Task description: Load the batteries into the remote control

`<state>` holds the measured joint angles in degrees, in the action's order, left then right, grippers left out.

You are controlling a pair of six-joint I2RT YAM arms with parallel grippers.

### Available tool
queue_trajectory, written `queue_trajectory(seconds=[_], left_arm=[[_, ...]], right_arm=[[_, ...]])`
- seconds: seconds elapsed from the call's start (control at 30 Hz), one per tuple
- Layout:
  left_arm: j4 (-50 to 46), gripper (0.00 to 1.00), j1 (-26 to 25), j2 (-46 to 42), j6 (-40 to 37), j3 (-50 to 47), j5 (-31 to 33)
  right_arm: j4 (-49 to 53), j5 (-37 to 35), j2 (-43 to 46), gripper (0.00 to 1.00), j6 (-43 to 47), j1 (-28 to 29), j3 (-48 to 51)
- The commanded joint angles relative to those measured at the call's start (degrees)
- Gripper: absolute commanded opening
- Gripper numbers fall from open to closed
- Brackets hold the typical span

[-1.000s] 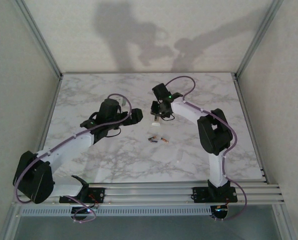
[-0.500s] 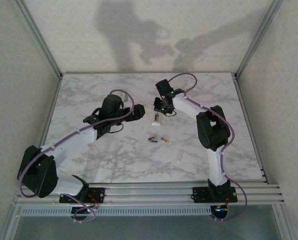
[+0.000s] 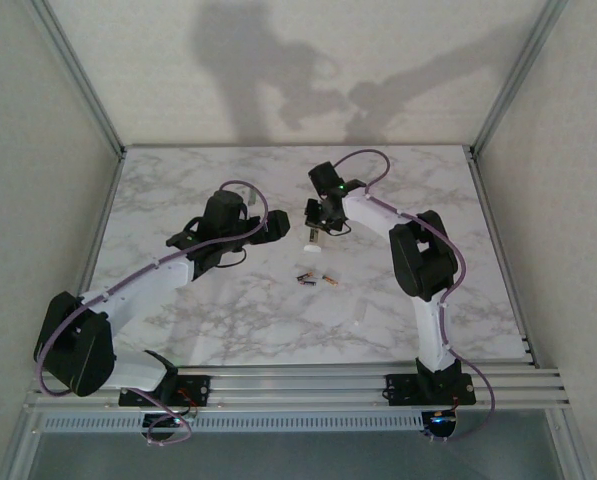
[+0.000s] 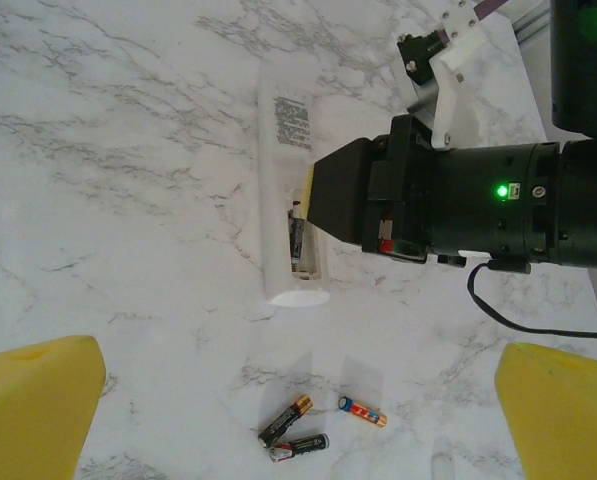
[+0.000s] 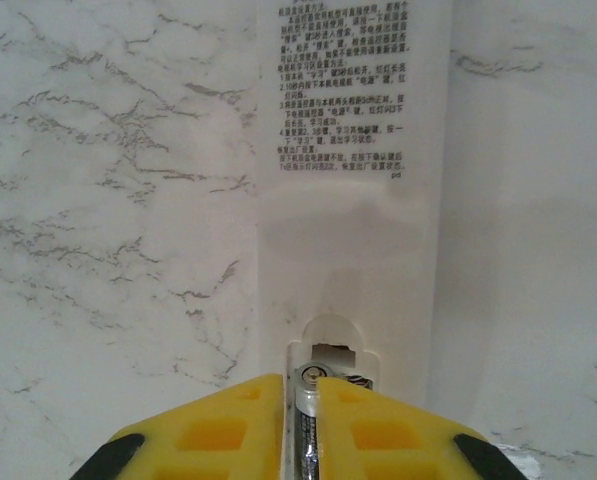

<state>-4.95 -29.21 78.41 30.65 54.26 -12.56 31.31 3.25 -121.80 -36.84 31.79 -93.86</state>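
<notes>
White remote (image 4: pixel 283 150) lies back up on the marble table (image 3: pixel 178 190), around the middle of it and toward the far side. Its printed label faces up and the battery bay (image 5: pixel 333 362) at its near end is uncovered.

The right claw (image 5: pixel 310 425) reaches down over that end. In its own wrist view the two yellow pads (image 5: pixel 218 430) are drawn close together above a slim battery (image 5: pixel 308 385) in the bay. The silvery end of this battery sits just at the mouth of the bay. The left wrist view shows a dark cell lying in the bay beside the right claw's black body; whether it is fully seated I cannot tell.

Three loose batteries (image 4: pixel 284 420) lie on the table on the near side of the remote, close together but apart from it. Two are dark and one is orange and blue (image 4: pixel 363 411).

The left claw (image 4: pixel 298 365) hangs above the table just left of the remote. Its yellow pads (image 4: pixel 33 415) are spread wide with nothing between them. In the top view it sits near the right claw (image 3: pixel 315 228) without touching it.
</notes>
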Motion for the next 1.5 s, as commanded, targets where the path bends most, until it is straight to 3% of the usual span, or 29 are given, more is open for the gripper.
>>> queue_trajectory(seconds=[0.0,1.1,1.47], left_arm=[[0.6,1.00,-0.2,-1.7,-0.7,-0.8,0.7],[1.8,1.00,-0.2,-3.3,0.3,-2.2,-0.1],[2.4,1.00,-0.2,-2.9,0.5,-2.6,-0.5]], right_arm=[[1.6,0.1,-1.8,0.16,0.2,0.6,-1.2],[2.5,-5.8,-4.4,0.09,-3.2,4.9,5.9],[2.1,-4.0,-3.2,0.09,-5.1,6.6,9.3]])
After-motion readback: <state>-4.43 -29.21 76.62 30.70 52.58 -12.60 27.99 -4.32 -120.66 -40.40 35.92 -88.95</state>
